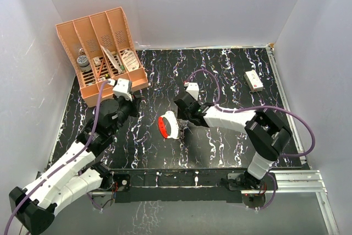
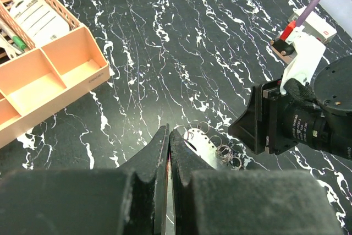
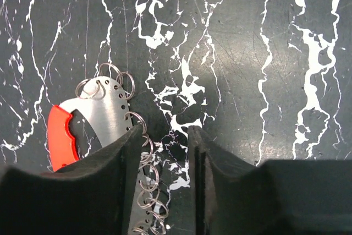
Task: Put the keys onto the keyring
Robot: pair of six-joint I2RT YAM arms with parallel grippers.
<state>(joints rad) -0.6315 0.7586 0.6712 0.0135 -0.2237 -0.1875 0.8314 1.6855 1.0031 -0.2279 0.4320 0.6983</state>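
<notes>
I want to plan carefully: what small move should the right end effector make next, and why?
Probably shift the right end effector slightly sideways toward the keyring before closing. Its jaws stand open mostly over table, while the keyring's ringed metal edge runs along one finger, not between them.

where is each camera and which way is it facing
Top external: above and behind the bases, facing down on the table; left arm and right arm show.
Left wrist: low, facing past its shut left gripper to the keyring and right arm.
Right wrist: facing straight down on the keyring, its open right gripper at the bottom.
Shared: all three show the keyring.
</notes>
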